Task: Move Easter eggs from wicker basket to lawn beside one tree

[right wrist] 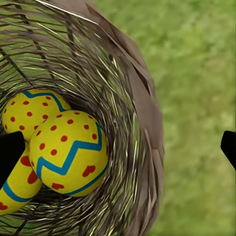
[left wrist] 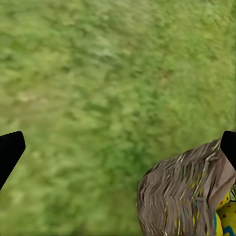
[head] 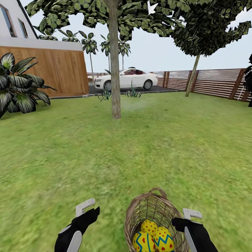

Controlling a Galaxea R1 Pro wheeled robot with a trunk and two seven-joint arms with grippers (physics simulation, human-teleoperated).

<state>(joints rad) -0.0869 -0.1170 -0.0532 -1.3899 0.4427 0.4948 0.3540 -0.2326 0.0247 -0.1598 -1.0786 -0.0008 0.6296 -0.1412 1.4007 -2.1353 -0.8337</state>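
Eggs: three Easter eggs [head: 154, 236] lie bunched in the bottom of the wicker basket [head: 134, 213], touching one another – none taken out yet
Basket: sits on the lawn [head: 140, 147] close in front of the robot, between its two arms
Left claw [head: 85, 206]: hovers over bare grass just beside the basket, fingers spread, holding nothing
Right claw [head: 191, 213]: at the basket's right rim, fingers apart and empty – its wrist camera looks down past the rim onto the eggs
Tree [head: 114, 80]: grey-brown trunk stands well away across the grass, no egg beside it
Progress: nothing done so far, I'd judge; all three eggs remain to be lifted and carried over to that trunk
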